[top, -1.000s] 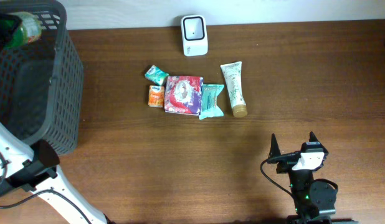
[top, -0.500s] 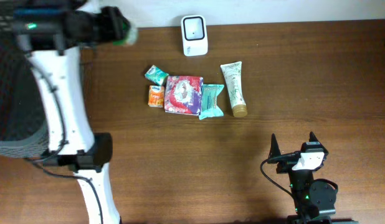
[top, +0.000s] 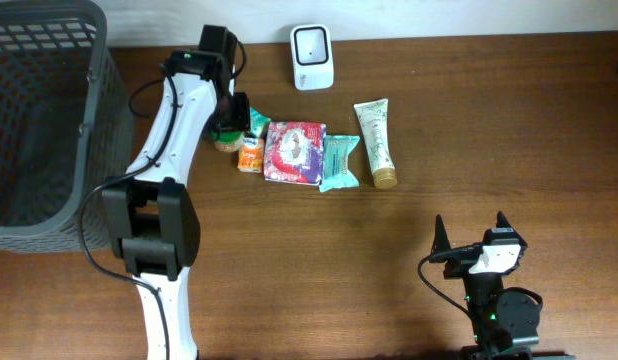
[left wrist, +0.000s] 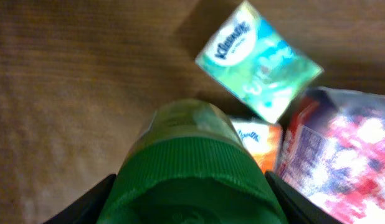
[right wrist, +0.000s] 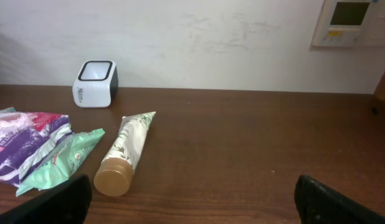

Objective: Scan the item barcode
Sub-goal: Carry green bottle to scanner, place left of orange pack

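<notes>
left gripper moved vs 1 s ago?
Yes. The left gripper has swung right, away from the basket, and now sits beside the orange packet, shut on a green-capped bottle.

Overhead: straight down on the table (top: 389, 250) from high up, both arms in frame.
Left wrist: in tight, staring down over the green bottle (left wrist: 192, 162) that sits in the left gripper (left wrist: 192, 199); tissue pack (left wrist: 258, 62) just ahead.
Right wrist: low and level behind the right gripper (right wrist: 194, 202), facing the wall (right wrist: 230, 43); scanner (right wrist: 95, 84) far ahead, to the left.
Shared: overhead and left wrist both catch the tissue pack; overhead and right wrist both catch the scanner and tube (right wrist: 127, 152).
</notes>
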Controlling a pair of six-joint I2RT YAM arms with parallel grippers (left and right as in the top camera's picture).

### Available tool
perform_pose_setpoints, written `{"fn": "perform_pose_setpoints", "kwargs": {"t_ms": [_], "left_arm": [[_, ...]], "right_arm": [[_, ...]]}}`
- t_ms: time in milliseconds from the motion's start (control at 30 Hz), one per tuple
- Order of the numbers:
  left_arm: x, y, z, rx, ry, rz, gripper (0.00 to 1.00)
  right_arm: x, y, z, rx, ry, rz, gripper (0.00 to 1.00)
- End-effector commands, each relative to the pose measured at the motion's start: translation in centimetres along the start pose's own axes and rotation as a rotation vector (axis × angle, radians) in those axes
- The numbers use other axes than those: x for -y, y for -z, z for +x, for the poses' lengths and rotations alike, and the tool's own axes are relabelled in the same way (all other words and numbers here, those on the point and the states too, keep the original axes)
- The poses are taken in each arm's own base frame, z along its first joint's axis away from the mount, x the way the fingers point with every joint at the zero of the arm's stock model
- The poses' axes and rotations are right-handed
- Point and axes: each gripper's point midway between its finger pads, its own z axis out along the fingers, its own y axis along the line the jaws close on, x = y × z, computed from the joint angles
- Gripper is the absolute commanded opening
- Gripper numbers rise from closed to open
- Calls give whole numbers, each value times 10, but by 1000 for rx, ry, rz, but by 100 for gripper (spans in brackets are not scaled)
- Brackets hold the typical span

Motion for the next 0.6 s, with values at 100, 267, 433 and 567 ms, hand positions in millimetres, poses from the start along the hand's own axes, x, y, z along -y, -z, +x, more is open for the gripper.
{"fn": "perform_pose_setpoints", "kwargs": {"t_ms": [100,267,433,567], "left_arm": [[-23,-15,0,26,8,-105,51],[-25,-31,4,-12,28,-81,52],[-9,-32,4,-15,56,10,62],[-3,-30,0,-4,57,43,82]], "right_arm": [[2,0,3,-7,-1,11,99],[2,0,3,-7,-1,11,99],[2,0,3,-7,-1,11,99],[2,0,3,-7,-1,11,99]]}}
